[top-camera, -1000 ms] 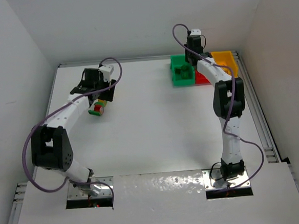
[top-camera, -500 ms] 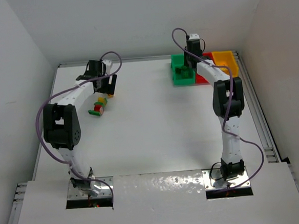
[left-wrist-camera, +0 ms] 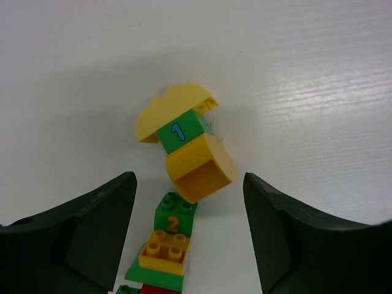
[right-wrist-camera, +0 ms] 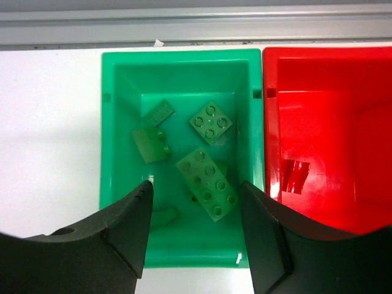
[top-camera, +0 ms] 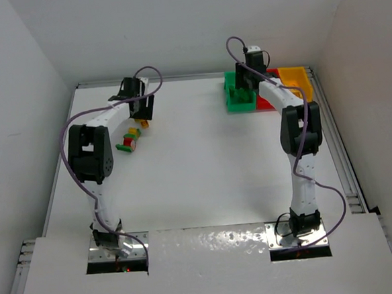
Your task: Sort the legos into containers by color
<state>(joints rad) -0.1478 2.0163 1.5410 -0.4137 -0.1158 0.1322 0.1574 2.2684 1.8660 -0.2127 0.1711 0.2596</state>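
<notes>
A loose cluster of legos lies on the white table at the left: a yellow rounded brick (left-wrist-camera: 199,168), a green brick marked 1 (left-wrist-camera: 179,130), a green brick marked 2 (left-wrist-camera: 176,215) and a yellow square brick (left-wrist-camera: 164,248). My left gripper (left-wrist-camera: 188,184) hovers open over them, its fingers clear of every brick. From above, the cluster (top-camera: 129,139) sits just in front of the left gripper (top-camera: 142,114). My right gripper (right-wrist-camera: 195,190) hangs open and empty over the green container (right-wrist-camera: 184,56), which holds several green bricks (right-wrist-camera: 207,182).
The red container (right-wrist-camera: 331,55) touches the green one on its right, with what looks like a red piece (right-wrist-camera: 297,174) inside. The yellow-orange container (top-camera: 293,79) stands at the back right corner. A metal rail (right-wrist-camera: 196,27) runs behind the containers.
My right gripper has opened over the green container. My left arm has swung its elbow back and right, and its gripper has come down lower.
</notes>
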